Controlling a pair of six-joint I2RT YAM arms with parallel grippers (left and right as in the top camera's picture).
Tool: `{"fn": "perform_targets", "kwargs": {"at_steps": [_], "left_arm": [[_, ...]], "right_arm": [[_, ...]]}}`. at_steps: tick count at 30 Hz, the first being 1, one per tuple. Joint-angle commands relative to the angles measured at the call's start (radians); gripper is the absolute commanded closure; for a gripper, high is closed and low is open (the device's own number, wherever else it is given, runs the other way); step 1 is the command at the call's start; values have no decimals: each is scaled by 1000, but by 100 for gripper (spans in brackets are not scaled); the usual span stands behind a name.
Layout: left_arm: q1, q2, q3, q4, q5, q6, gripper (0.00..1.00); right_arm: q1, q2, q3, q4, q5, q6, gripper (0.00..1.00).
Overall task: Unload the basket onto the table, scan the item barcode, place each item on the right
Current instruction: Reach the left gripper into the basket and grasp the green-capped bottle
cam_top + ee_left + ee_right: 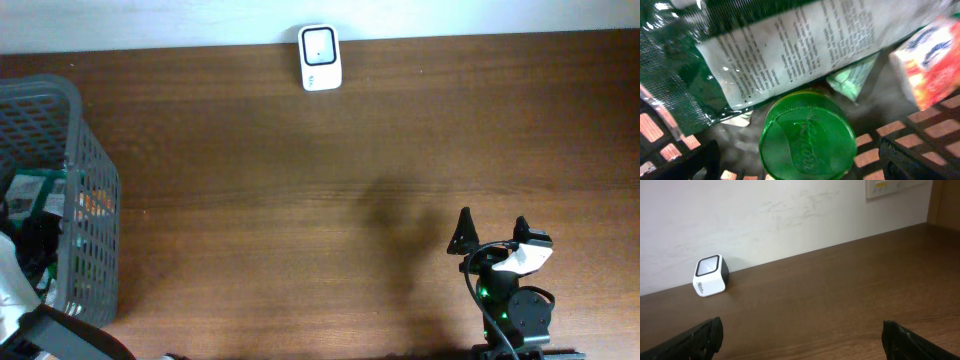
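The left gripper (805, 167) hangs low in the basket (95, 200), jaws wide apart and holding nothing; only its dark fingertips (692, 162) show, cut off at the bottom corners of the wrist view; from above it is hidden behind the basket wall and the left arm (20, 290), which the frame edge crops. Directly under it lies a round green cap (807, 135), ribbed round the rim, with raised lettering too blurred to read; whatever it closes is out of sight below. Behind the cap lies a glossy green packet (790, 55) of crinkled film, its white panel of small print illegible; a pale green sachet (852, 82) pokes out from under it; to the right a carton (927, 60), white, orange and blue, runs out of frame. The basket is a grey plastic lattice, with brown wood showing through its holes; which of these items is the one to scan I cannot tell.

The right gripper (493, 238) sits at the near right of the table (300, 200), well apart from the basket, jaws just as wide and empty; its base is cut by the frame. The table is dark brown wood, matt, with fine straight grain. At its far edge, just beside the scuffed white wall (790, 215), stands the scanner (319, 57): a small rounded white block with a dark-framed window, its brand mark too small to read; a pale wall plate (895, 186) is cropped at the top.
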Motion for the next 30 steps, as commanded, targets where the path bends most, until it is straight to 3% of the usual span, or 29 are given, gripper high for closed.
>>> {"fn": "perform_targets", "kwargs": {"at_steps": [1,10,13,15,16,24,30], "left_arm": [[2,16,-34,19,12,19,1],[2,66,-83,79,15,18,7],[2,90,-84,90,16,18,21],[2,91,-84,101,18,18,44],[2,91,-84,105,27,18,51],[2,89,-33,73,55,18,53],[2,63,185,-71,111,30,54]], "right_arm": [[1,-8,-8,-5,-3,-3,2],[1,-8,-8,-5,-3,-3,2],[1,-8,-8,-5,-3,-3,2],[1,-8,-8,-5,-3,-3,2],[1,-8,-8,-5,-3,-3,2],[1,-8,-8,-5,-3,-3,2],[1,-8,-8,-5,-3,-3,2]]}}
